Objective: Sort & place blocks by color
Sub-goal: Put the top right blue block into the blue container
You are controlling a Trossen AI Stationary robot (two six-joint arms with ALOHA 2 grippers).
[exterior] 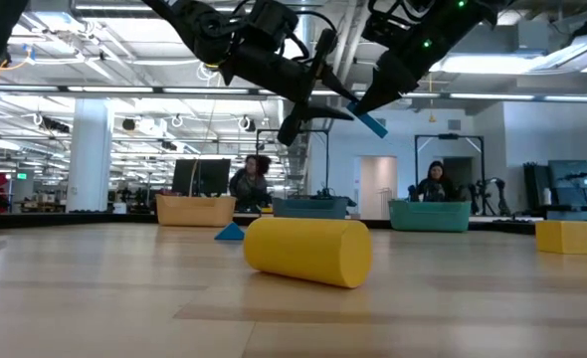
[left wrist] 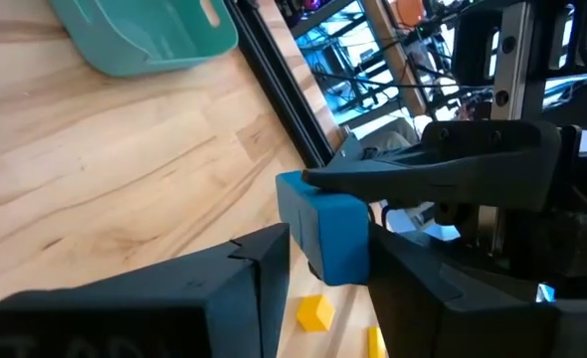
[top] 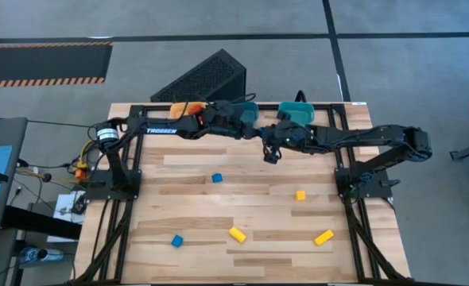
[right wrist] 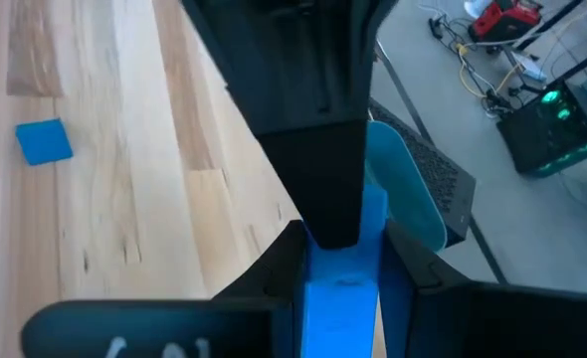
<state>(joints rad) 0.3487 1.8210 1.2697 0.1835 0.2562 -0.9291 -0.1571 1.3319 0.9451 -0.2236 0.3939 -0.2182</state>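
On the pale wooden table, five loose blocks are seen, well apart from one another: a blue block near the middle, a yellow cube to its right, and along the front a second blue block, a yellow block and a yellow bar. The table is ringed by a dark frame, and grey floor with a black-and-orange striped strip is seen beyond it. From table height, a large hall with ceiling lights is seen behind, with two people seated at screens.

At the back edge three bins are set in a row: an orange bin, a teal bin beside it and a second teal bin further right. What lies inside them cannot be made out, as they are partly covered by the arms.

Both arms are stretched inward and meet above the back middle of the table, just in front of the bins and well above the surface. One more blue block, a blue bar, is held in the air between them. The right gripper is closed on one end of it, the bar pinched between its narrowly parted fingers. The left gripper is set crosswise on the other end, its fingers drawn in against both sides of the bar.
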